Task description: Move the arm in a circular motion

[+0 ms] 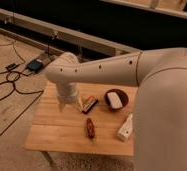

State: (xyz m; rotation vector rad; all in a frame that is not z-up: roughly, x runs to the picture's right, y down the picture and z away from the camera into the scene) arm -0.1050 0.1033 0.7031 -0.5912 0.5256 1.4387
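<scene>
The arm [107, 70] is large and cream-white, made of thick smooth segments with small dark screw holes. It comes in from the right, bends at a rounded joint [62, 70] and turns down toward the small wooden table [52, 135]. The gripper [70, 105] hangs at the end of the arm, well above the table's back left part. It is close to the left of a dark rectangular packet [90, 104] and holds nothing that I can see.
On the table are a dark bowl [118, 93] with a white thing in it, a reddish-brown item [90, 128] and a white packet [125, 128]. Cables [7, 90] and a blue device [35, 65] lie on the floor to the left. A rail [87, 41] runs behind.
</scene>
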